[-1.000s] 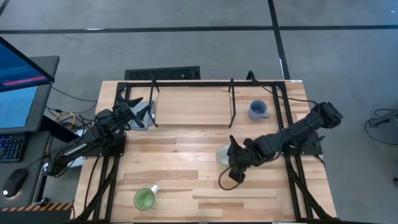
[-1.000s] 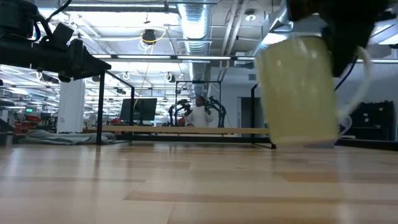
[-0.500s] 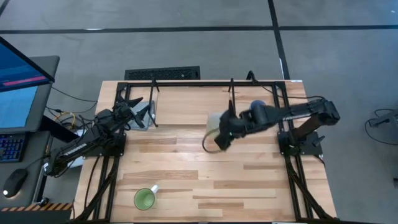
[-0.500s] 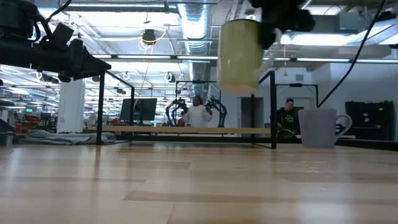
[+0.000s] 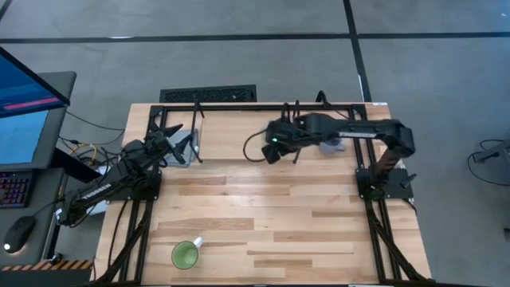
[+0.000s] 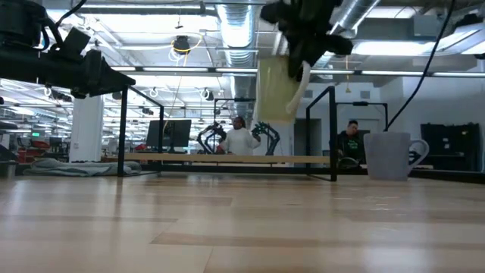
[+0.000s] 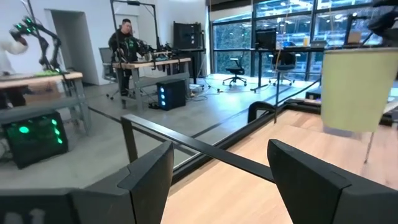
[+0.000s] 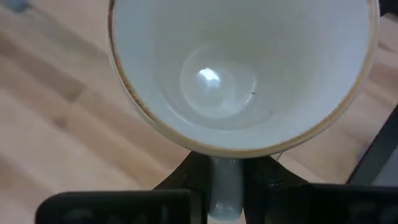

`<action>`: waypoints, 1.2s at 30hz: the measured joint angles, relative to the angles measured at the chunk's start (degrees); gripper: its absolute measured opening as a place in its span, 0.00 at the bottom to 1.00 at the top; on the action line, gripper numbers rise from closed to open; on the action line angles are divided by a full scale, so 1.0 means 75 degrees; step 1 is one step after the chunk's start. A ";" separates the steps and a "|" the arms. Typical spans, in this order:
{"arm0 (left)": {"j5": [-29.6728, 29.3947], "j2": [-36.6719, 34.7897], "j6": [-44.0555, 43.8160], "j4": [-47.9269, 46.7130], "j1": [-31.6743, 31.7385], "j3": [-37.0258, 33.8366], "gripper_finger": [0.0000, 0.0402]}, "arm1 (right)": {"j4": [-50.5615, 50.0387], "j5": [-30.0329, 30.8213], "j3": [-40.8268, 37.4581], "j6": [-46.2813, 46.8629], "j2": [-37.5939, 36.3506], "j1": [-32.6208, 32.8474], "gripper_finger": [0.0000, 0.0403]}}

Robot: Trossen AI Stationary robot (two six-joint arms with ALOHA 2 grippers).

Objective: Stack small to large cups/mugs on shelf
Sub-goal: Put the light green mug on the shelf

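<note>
wood-plank tabletop (image 5: 263, 215) fronts seemingly busy workshop.

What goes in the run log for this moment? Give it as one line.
right pincer: shut on white mug, in the air over shelf | left pincer: open, waiting | blue mug: on table | green mug: on table

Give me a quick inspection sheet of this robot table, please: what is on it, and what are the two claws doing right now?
Surface: wood-plank table, bare in the middle.
Shelf: light board in a black frame at the table's far edge.
Mugs: blue-grey mug standing on the table, right of the shelf; green mug upright near the front left edge; cream mug held in the air, empty inside.
Grippers: right gripper over the shelf, shut on the cream mug's handle; left gripper open, waiting at the left edge.
Clutter: grey cloth at the back left.
Cables: bundle beside the left arm's base.
Surroundings: monitor on the left; people at benches behind.
</note>
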 joint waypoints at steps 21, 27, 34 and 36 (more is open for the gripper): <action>0.0070 0.0000 -0.1101 -0.0035 0.0001 -0.0001 0.63 | -0.0527 0.1171 0.1194 0.1658 0.1387 -0.0277 0.17; 0.0073 0.0000 -0.1104 -0.0035 0.0000 0.0000 0.63 | -0.0611 0.1226 0.1194 0.1941 0.1384 -0.0211 0.17; 0.0074 0.0000 -0.1114 -0.0038 -0.0002 0.0002 0.63 | -0.0636 0.1097 0.1189 0.2033 0.1703 -0.0282 0.17; 0.0076 0.0000 -0.1115 -0.0038 -0.0001 0.0002 0.63 | -0.0575 0.1009 0.1179 0.1894 0.1787 -0.0347 0.17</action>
